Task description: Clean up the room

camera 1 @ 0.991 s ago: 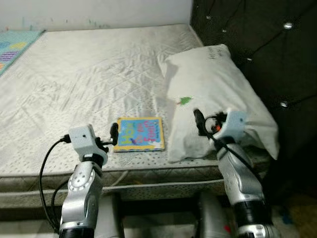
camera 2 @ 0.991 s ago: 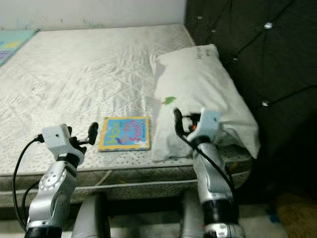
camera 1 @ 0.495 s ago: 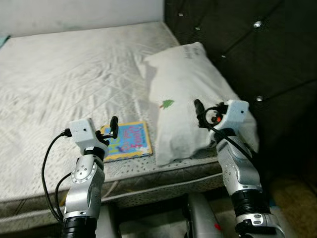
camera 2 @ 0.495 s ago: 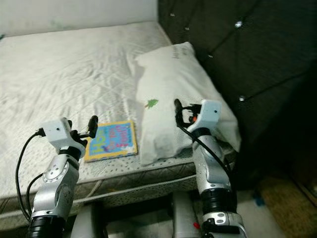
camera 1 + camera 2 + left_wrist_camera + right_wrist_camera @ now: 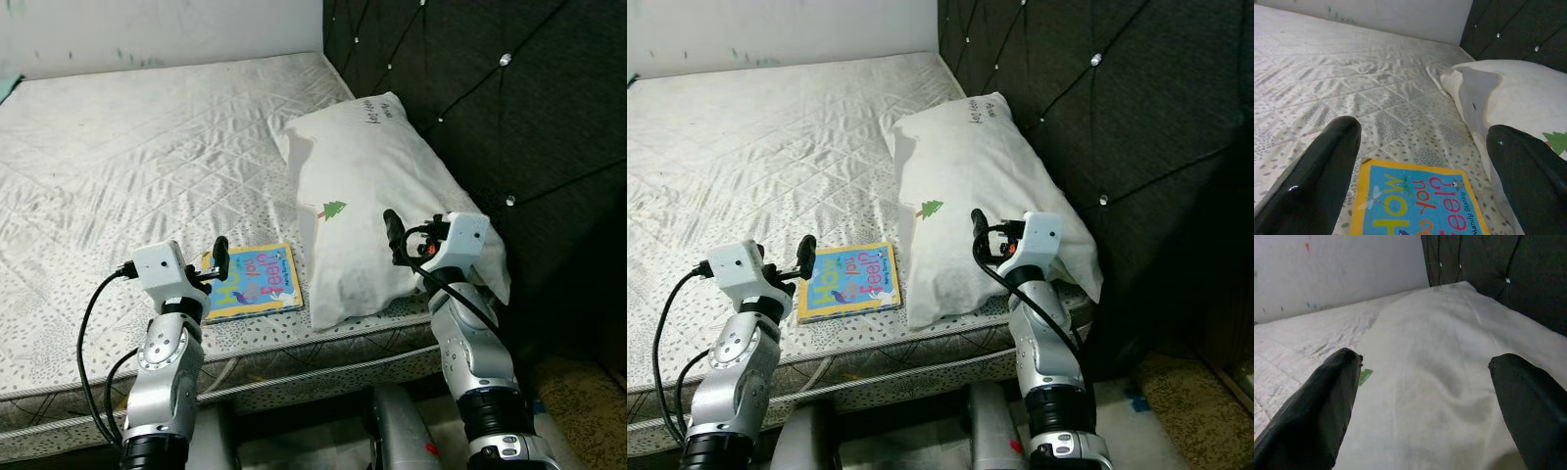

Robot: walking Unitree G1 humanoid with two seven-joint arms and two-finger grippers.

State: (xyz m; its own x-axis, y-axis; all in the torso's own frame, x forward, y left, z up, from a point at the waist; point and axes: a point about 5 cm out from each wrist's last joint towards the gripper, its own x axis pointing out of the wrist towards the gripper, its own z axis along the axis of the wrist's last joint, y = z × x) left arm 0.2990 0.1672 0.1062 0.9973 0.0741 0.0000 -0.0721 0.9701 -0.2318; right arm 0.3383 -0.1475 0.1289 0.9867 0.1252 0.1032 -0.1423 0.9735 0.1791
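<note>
A colourful children's book (image 5: 253, 282) lies flat near the front edge of the bare quilted mattress (image 5: 127, 147). To its right rests a white pillow (image 5: 377, 201) with a small green tree print. My left gripper (image 5: 217, 262) is open, held well above the mattress edge at the book's left side; in the left wrist view the book (image 5: 1415, 203) sits between and beyond the two fingers (image 5: 1327, 161). My right gripper (image 5: 394, 235) is open and points at the pillow's near end; in the right wrist view the pillow (image 5: 1425, 396) spreads between its fingers.
A dark tufted headboard (image 5: 490, 88) rises behind and to the right of the pillow. A pale wall (image 5: 147, 29) bounds the bed's far side. A strip of floor (image 5: 578, 392) shows at the lower right, beside the bed corner.
The whole picture has shifted, so the camera turned toward the headboard. Both arms keep the same raised pose; book and pillow lie where they were.
</note>
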